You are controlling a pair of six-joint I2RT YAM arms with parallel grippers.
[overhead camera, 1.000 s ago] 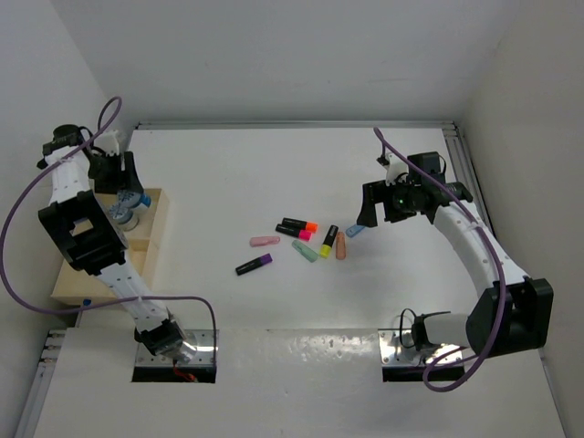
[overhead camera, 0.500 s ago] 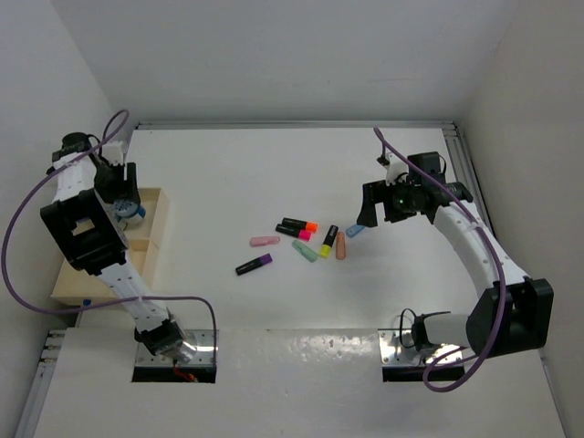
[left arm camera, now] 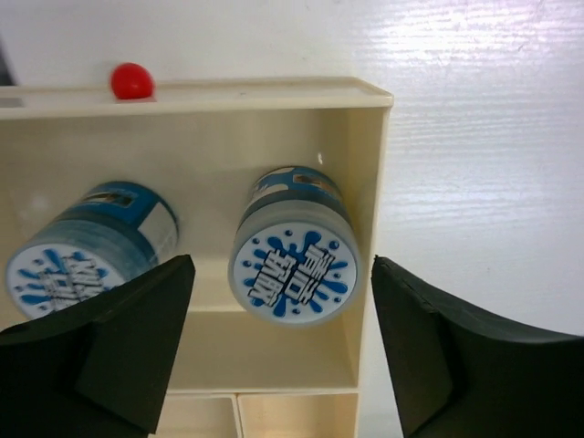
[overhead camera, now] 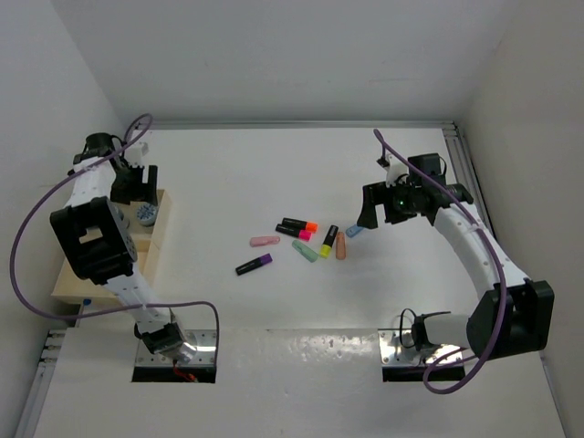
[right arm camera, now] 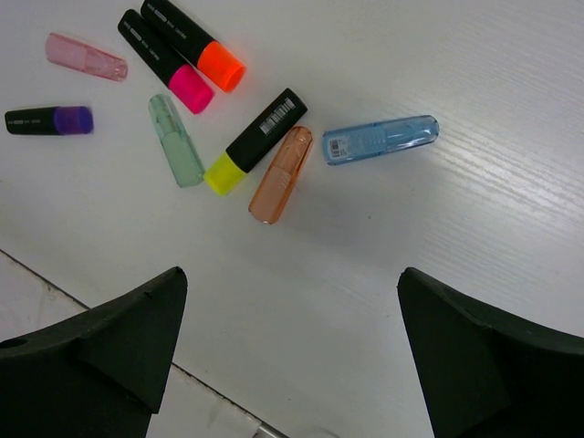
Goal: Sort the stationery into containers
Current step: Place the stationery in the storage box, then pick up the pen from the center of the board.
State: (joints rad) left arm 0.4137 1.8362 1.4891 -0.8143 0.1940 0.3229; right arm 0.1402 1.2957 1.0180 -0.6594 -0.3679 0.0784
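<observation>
Ok, left gripper (left arm camera: 283, 274) is spread wide with nothing in it, hovering over the end compartment of the wooden tray (left arm camera: 274, 89) at the table's left edge. Both blue-patterned jars sit in that compartment, printed faces toward the wrist cam: one jar (left arm camera: 78, 251) by the left finger, the other jar (left arm camera: 292, 260) between the fingers, gap on each side. Small red ball (left arm camera: 132, 80) at the tray rim.

Everything else is loose mid-table:
- purple highlighter (overhead camera: 254, 265) leftmost, apart from the rest
- pink stub (overhead camera: 265, 241) just behind it
- pink highlighter (overhead camera: 294, 232) and orange highlighter (overhead camera: 299, 224) side by side, parallel
- green stub (overhead camera: 305, 251)
- yellow highlighter (overhead camera: 328, 241), salmon stub (overhead camera: 340, 245) just beside it
- blue stub (overhead camera: 355, 231) rightmost

Right gripper (overhead camera: 374, 212) is also wide open and empty, held above the table near the blue stub.
</observation>
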